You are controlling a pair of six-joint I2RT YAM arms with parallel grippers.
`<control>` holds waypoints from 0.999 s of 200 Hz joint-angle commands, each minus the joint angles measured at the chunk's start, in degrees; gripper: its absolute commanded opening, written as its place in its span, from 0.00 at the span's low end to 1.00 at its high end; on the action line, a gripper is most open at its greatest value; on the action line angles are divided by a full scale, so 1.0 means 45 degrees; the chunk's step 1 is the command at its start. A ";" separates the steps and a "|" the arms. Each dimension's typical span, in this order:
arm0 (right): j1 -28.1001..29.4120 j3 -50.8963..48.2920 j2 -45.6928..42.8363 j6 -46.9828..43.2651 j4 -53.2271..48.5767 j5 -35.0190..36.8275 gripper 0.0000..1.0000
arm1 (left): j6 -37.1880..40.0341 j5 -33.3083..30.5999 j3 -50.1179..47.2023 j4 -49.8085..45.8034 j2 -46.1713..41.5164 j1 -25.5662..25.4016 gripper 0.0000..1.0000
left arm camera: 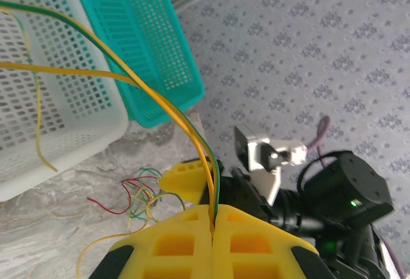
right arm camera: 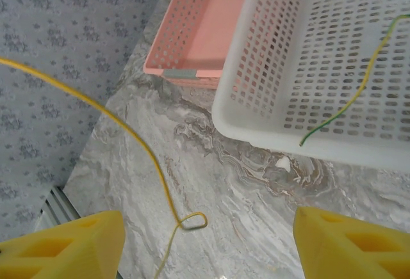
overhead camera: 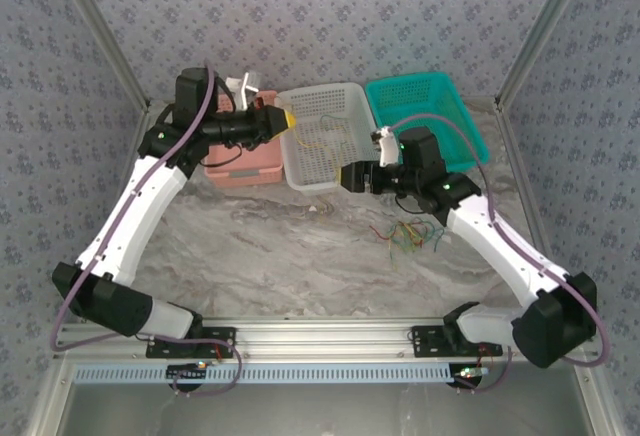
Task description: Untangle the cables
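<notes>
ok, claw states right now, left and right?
Left claw: closed, holding the yellow and green cables.
Right claw: open, holding nothing.

Baskets [overhead camera: 315,182] behind; cables [overhead camera: 405,231] right; left tabletop [overhead camera: 250,246] free.

white basket [right arm camera: 269,55]: perforated plastic | table [overhead camera: 280,246]: marble-look, perhaps laminate | cables [overhead camera: 405,233]: smooth sheath

The grey marbled surface [overhead camera: 280,246] bears a pink plastic mesh basket [overhead camera: 242,178], a white mesh basket [overhead camera: 312,182] and a teal mesh basket [overhead camera: 470,142] along its far edge; thin multicoloured cables [overhead camera: 405,231] lie nearer.
</notes>
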 commanded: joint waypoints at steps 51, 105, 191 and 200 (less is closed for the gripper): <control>0.1169 0.0798 0.1587 -0.0445 0.1186 -0.0386 0.51 | 0.0571 0.0991 0.0634 0.0402 0.0471 -0.0087 0.00; 0.1366 0.0690 0.1554 -0.0165 0.0854 0.0075 0.00 | 0.0584 0.0821 0.0722 0.0566 0.0648 -0.0024 0.00; 0.2036 0.0383 -0.0451 0.0122 -0.1854 0.0388 0.00 | 0.0707 -0.2118 0.3007 -0.1644 0.3119 0.0841 0.39; 0.2035 0.0568 -0.0428 0.0167 -0.2109 0.0350 0.00 | 0.0418 -0.2336 0.2866 -0.1685 0.3152 0.0821 0.40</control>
